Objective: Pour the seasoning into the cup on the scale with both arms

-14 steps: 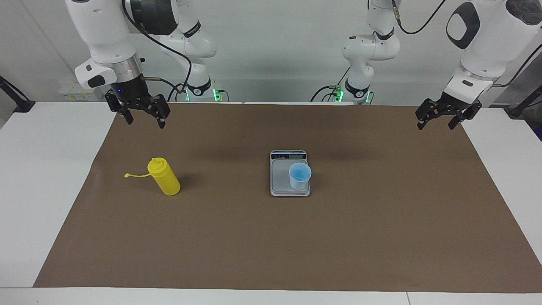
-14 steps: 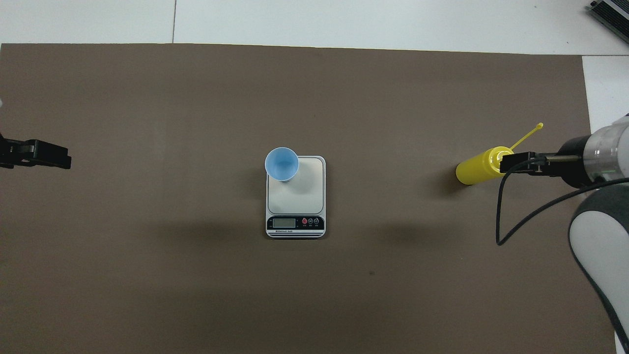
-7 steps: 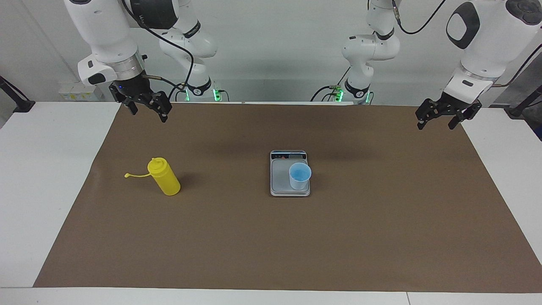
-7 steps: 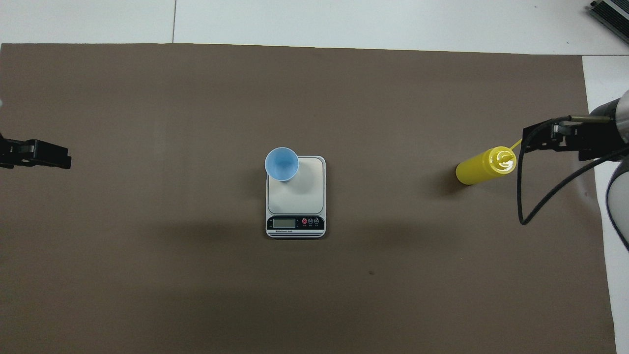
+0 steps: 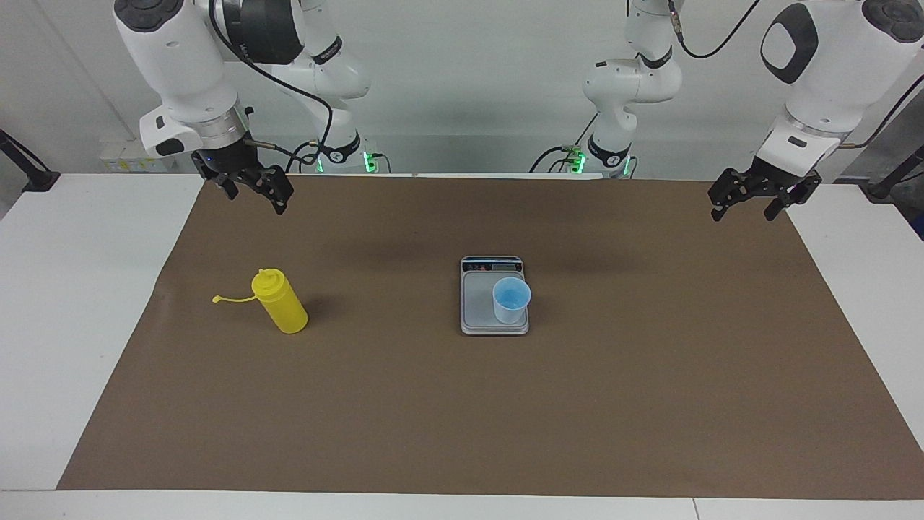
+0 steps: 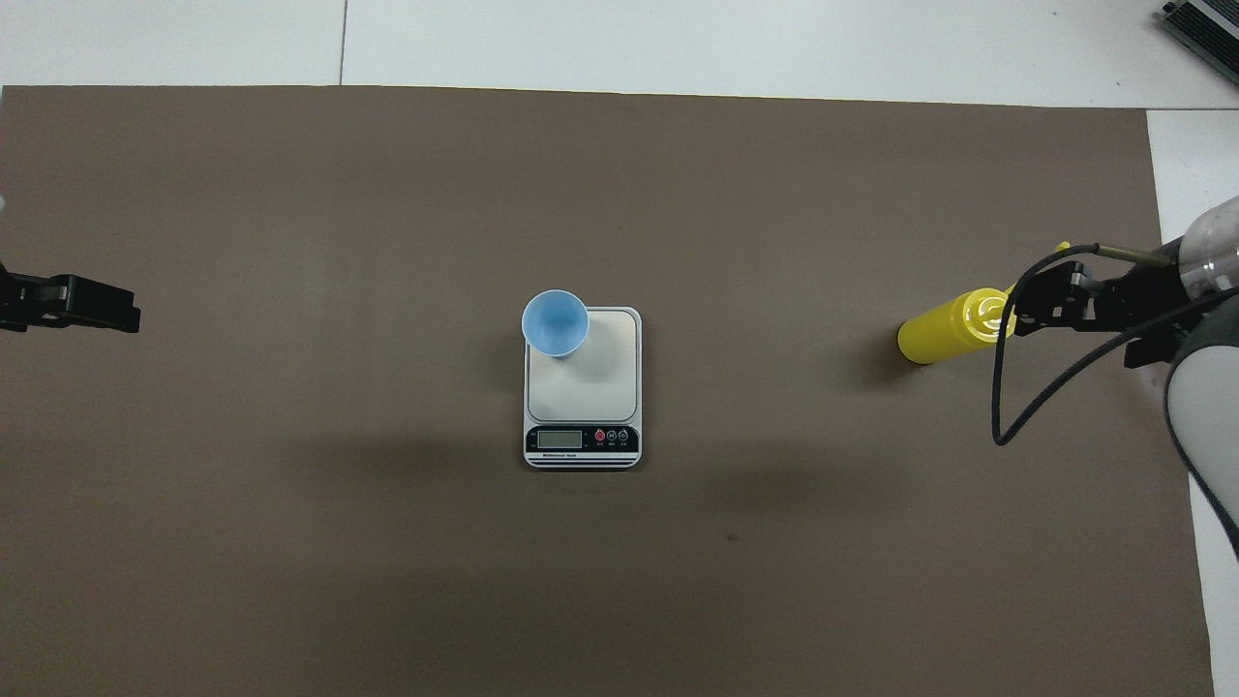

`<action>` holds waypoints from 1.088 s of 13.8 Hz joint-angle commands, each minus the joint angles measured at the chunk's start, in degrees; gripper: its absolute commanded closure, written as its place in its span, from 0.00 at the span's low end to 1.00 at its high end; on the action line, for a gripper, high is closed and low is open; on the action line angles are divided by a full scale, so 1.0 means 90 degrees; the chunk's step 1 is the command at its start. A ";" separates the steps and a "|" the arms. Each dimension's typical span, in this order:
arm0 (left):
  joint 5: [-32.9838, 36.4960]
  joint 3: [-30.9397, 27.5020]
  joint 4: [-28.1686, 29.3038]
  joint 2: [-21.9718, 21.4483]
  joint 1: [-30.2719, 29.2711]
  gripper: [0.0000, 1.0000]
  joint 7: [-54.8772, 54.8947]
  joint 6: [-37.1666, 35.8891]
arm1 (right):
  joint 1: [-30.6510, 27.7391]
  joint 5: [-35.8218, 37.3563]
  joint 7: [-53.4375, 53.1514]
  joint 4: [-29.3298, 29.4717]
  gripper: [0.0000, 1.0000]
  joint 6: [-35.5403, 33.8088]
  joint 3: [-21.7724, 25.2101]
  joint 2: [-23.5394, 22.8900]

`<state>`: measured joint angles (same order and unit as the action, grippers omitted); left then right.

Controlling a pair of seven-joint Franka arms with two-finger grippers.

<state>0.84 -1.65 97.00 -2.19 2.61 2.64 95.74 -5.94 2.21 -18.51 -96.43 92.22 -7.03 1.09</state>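
A: Arms first. The right gripper (image 5: pixel 250 190) hangs in the air on a white arm bent steeply down from above, over the brown mat (image 5: pixel 462 404) at the right arm's end of the counter (image 5: pixel 79 289), well above the seasoning bottle (image 5: pixel 281 302). Its fingers stand spread, nothing between them. From overhead the right gripper (image 6: pixel 1050 302) overlaps the bottle's cap, but the facing view shows clear air between them.

B: And the other?

A: The left gripper (image 5: pixel 751 196) waits over the mat's edge at the left arm's end, well apart from the scale (image 5: pixel 494 296). Fingers apart, holding nothing. Overhead, only its black tip (image 6: pixel 73 302) pokes in.

B: Surface and room?

A: White counter, matte brown mat covering most of it, a plain pale wall at the robots' end. Black cables loop off both arms; green lights glow at the two bases.

B: The task's things?

A: Scale (image 6: pixel 582 389) sits mid-mat: flat silver-grey rectangle, grey plate, dark display strip on the end nearer the robots. The cup (image 5: pixel 511 299) stands upright on the plate's corner farthest from the robots, toward the left arm's end; small, tapered, translucent light blue. The cup (image 6: pixel 555 324) slightly overhangs that corner in the overhead view. The seasoning bottle (image 6: pixel 953 325) stands on the mat toward the right arm's end from the scale, well apart: bright yellow plastic cylinder, domed cap, thin strap (image 5: pixel 232 297) sticking out away from the scale.
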 commanded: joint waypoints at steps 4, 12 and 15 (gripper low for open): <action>-0.0074 -0.0003 0.0082 -0.0098 -0.0017 0.00 -0.0040 -0.0061 | -0.0248 -0.0314 0.0221 -0.0545 0.00 0.0387 -0.0030 0.0387; -0.0074 -0.0003 0.0082 -0.0098 -0.0017 0.00 -0.0040 -0.0061 | -0.0268 -0.0255 0.0885 -0.0057 0.00 0.0300 -0.0030 0.0152; -0.0074 -0.0003 0.0082 -0.0098 -0.0017 0.00 -0.0040 -0.0061 | -0.0268 -0.0324 0.0895 -0.0066 0.00 0.0290 -0.0040 0.0152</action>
<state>0.84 -1.65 97.00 -2.19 2.61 2.64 95.74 -7.50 0.72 -11.98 -97.70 94.84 -6.99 2.98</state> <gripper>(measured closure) 0.000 0.000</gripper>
